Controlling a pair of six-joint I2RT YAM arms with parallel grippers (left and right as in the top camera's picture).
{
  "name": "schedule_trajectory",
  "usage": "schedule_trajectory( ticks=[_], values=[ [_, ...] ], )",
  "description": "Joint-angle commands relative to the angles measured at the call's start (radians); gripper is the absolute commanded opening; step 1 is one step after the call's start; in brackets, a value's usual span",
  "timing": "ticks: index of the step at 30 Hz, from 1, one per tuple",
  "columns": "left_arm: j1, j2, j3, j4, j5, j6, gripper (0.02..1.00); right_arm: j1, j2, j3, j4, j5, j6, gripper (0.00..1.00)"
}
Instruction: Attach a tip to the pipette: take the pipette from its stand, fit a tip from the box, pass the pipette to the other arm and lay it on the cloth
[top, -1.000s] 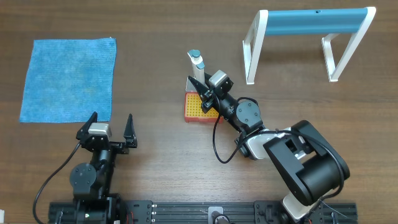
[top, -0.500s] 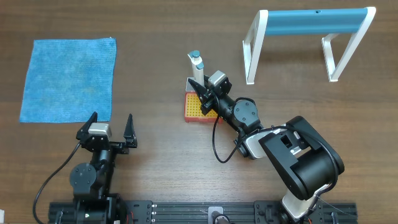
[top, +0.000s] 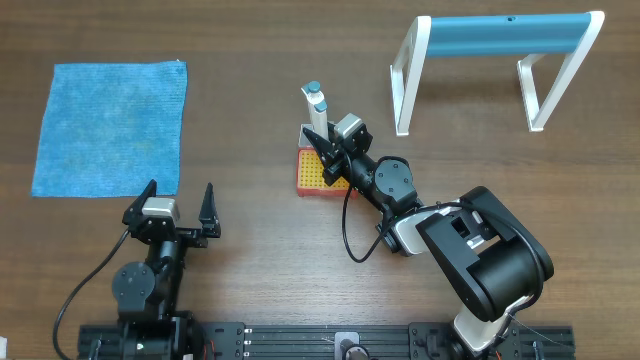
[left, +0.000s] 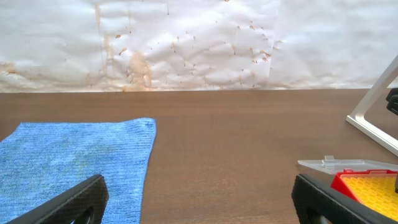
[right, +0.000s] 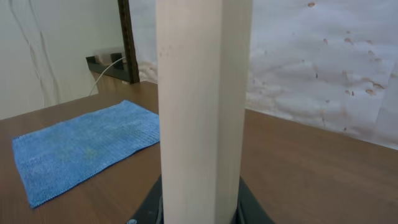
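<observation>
1. The right pincer (top: 325, 148) is seen clamped on the pipette (top: 314, 98). In the right wrist view the pipette's pale body (right: 202, 106) is gripped upright between the two fingers.
2. The left pincer (top: 181, 188) is held with its two fingers spread wide apart. It is placed at the near left of the table (top: 250, 270), close to the near right corner of the cloth (top: 110, 128).
3. One pipette is counted. It is held over the tip box (top: 310, 176), with its grey-blue top end pointing up the top view. Its lower end is hidden by the pincer, so whether a tip has been fitted cannot be told.
4. One tip box is counted, a red case with a yellow rack, set near the middle of the table. In the left wrist view it (left: 367, 186) is seen with one clear lid (left: 333, 164) at its far edge.
5. One cloth is counted. It is blue, spread flat at the far left of the table and well apart from the tip box. In the left wrist view one of its edges (left: 74, 155) is seen near the left pincer's finger.
6. One stand (top: 500, 32) is counted, a white frame with a blue top bar, set at the far right of the table. It is well apart from the pipette.
7. Two arms are counted, each based at the near edge. One black cable (top: 348, 240) is looped beside the right arm.
</observation>
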Motion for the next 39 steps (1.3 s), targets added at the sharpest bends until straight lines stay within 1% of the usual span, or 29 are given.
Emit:
schedule_trajectory(
  ticks=[1,25,28,32,39],
  values=[
    [-0.001,-0.005,-0.003,-0.005,-0.007,0.003,0.954,0.001,0.008,0.021,-0.003,-0.012,-0.016,0.084],
    [-0.001,-0.005,-0.003,-0.005,-0.008,0.003,0.954,0.001,0.008,0.047,-0.051,-0.013,-0.031,0.080],
    [-0.001,-0.005,-0.003,-0.005,-0.008,0.003,0.952,0.001,0.008,0.046,-0.040,-0.013,-0.031,0.080],
    [-0.001,-0.005,-0.003,-0.005,-0.008,0.003,0.954,0.001,0.008,0.046,0.024,-0.012,-0.030,0.080],
    [-0.001,-0.005,-0.003,-0.005,-0.007,0.003,0.954,0.001,0.008,0.043,0.021,-0.013,-0.030,0.080]
  ],
)
